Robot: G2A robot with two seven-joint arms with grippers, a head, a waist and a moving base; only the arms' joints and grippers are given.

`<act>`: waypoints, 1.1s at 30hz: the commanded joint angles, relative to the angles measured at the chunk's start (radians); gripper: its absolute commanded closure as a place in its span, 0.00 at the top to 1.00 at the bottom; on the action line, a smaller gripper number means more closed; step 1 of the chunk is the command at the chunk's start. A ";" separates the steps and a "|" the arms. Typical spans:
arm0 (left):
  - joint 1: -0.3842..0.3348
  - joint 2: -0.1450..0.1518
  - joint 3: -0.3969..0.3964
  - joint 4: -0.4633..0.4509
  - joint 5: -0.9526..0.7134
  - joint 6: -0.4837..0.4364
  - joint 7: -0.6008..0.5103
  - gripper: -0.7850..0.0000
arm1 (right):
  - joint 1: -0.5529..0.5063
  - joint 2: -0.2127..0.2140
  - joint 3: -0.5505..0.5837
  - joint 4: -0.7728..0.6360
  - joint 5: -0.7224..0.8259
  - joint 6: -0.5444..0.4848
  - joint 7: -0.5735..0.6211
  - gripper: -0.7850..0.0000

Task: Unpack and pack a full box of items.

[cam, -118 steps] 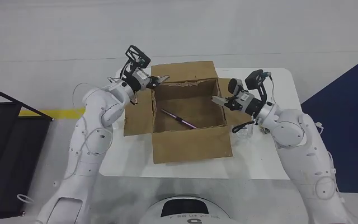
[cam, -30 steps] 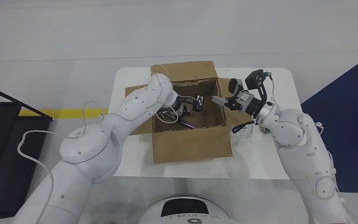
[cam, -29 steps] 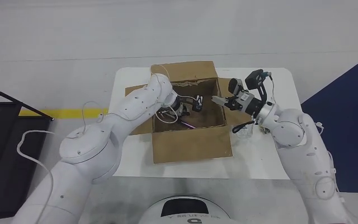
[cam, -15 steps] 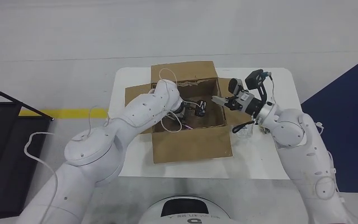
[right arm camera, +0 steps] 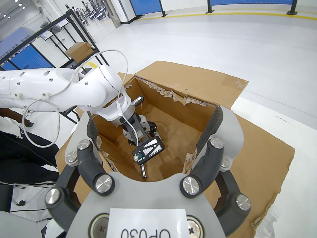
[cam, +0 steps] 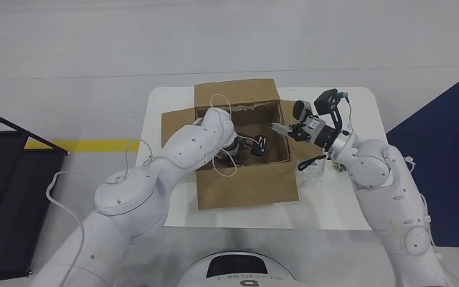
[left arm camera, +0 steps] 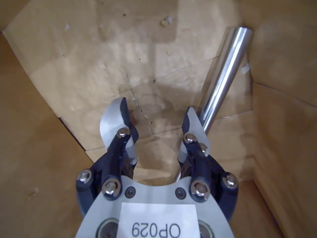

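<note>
White table (cam: 323, 208), cardboard box (cam: 247, 186) nearly unpacked: 1 metal rod (left arm camera: 225, 77) inside, left gripper (left arm camera: 156, 115) spread beside it, right gripper (right arm camera: 154, 120) spread at the rim

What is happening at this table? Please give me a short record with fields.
Box: cardboard box, flaps open, on a white table
Contents: one shiny metal rod lying on the box floor near a side wall
Left gripper: open, down inside the box, with the rod beside one finger, not between them
Right gripper: open, holding nothing, at the box's side rim
</note>
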 commanded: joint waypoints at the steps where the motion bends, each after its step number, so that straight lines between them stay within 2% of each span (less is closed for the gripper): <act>1: -0.001 -0.008 0.000 0.014 0.013 -0.001 0.016 0.20 | 0.000 0.000 0.000 0.000 0.000 0.000 0.000 1.00; 3: -0.003 -0.015 0.000 0.032 0.025 -0.003 0.028 0.00 | 0.000 0.000 0.000 0.000 0.000 0.000 0.000 1.00; 11: -0.018 -0.030 -0.002 0.079 0.059 -0.001 0.071 0.00 | 0.000 0.000 0.000 0.000 0.000 0.000 0.000 1.00; 17: -0.030 -0.024 -0.009 0.068 0.069 0.003 0.131 0.00 | 0.000 0.000 0.000 0.000 0.000 0.000 0.000 1.00; 23: -0.045 0.000 -0.024 0.041 0.079 0.024 0.191 0.00 | 0.000 0.000 0.000 0.000 0.000 0.000 0.000 1.00; 27: -0.048 0.021 -0.038 0.022 0.080 0.037 0.192 0.00 | 0.000 0.000 0.000 0.000 0.000 0.000 0.000 1.00; 33: -0.035 0.056 -0.062 -0.036 0.067 0.008 0.193 0.00 | 0.000 0.000 0.000 0.000 0.000 0.000 0.000 1.00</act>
